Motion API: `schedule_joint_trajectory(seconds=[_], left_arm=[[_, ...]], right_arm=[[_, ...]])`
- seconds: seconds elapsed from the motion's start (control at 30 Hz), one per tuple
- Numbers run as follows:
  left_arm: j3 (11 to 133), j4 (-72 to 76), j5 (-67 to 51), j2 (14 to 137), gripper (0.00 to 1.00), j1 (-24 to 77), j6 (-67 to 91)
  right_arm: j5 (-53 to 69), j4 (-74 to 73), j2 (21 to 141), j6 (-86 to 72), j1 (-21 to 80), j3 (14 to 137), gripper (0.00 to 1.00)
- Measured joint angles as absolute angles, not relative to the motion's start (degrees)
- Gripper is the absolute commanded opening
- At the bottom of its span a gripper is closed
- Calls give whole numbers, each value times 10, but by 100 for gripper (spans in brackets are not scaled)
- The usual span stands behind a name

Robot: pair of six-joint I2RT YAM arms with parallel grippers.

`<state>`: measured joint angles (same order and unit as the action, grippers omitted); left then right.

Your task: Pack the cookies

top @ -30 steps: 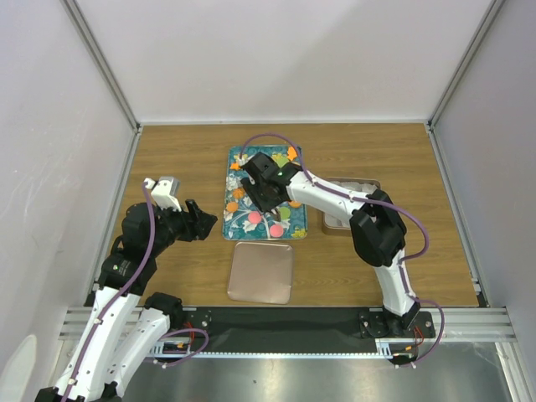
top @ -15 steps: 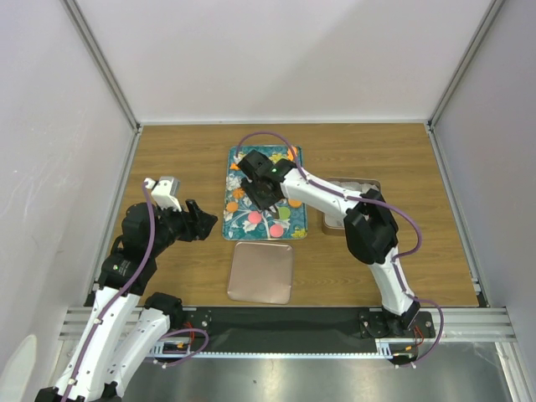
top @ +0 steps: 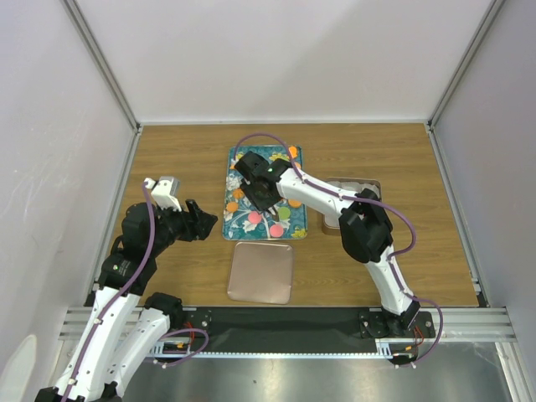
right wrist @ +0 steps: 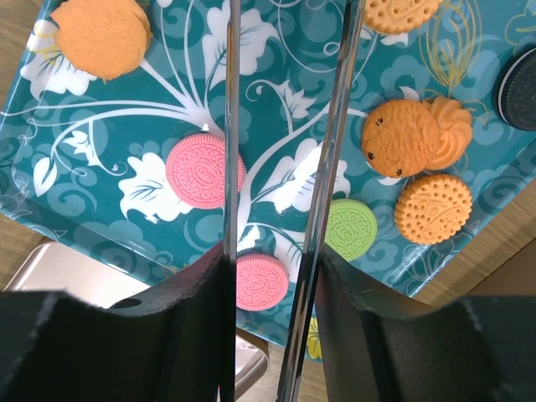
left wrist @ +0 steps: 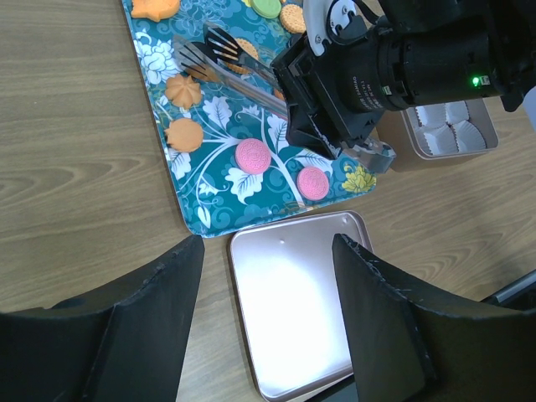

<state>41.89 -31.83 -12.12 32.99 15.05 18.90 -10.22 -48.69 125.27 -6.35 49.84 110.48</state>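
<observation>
The cookies lie on a teal patterned tray [top: 237, 161]. In the right wrist view I see two pink cookies [right wrist: 203, 172], a green one [right wrist: 352, 228], round orange ones [right wrist: 433, 208] and a black one [right wrist: 519, 88]. My right gripper [top: 261, 186] hovers over the tray, shut on metal tongs [right wrist: 229, 126] whose two arms run apart above the pink cookies. In its own view the right gripper [right wrist: 272, 260] holds no cookie. The tongs [left wrist: 222, 59] also show in the left wrist view. My left gripper [top: 203, 223] is open and empty left of the tray; it [left wrist: 266, 251] looks down on the table.
A rose-gold tin lid [top: 261, 271] lies flat in front of the tray. A tin box with white paper cups [left wrist: 448, 130] stands right of the tray, partly under the right arm. Walls enclose the table on three sides.
My right gripper with the tongs has stayed in place over the tray. The left arm has not moved.
</observation>
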Motion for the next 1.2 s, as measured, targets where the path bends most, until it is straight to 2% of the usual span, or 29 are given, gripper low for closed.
schedule_joint_trajectory(seconds=[0.23,0.33,0.63,0.97,1.2], left_arm=[[419,-318,-121,329,69,150,189],[419,-318,-121,329,69,150,189],[417,-318,-121,326,69,150,189],[417,-318,-121,326,69,150,189],[417,-318,-121,326,69,150,189]], right_arm=[[-103,-503,1256,-63,499,1120,33],[-103,-508,1256,-63,499,1122,31],[-106,-506,1240,-67,495,1110,31],[-107,-486,1153,-84,479,1051,30],[-110,-481,1063,-100,454,959,30]])
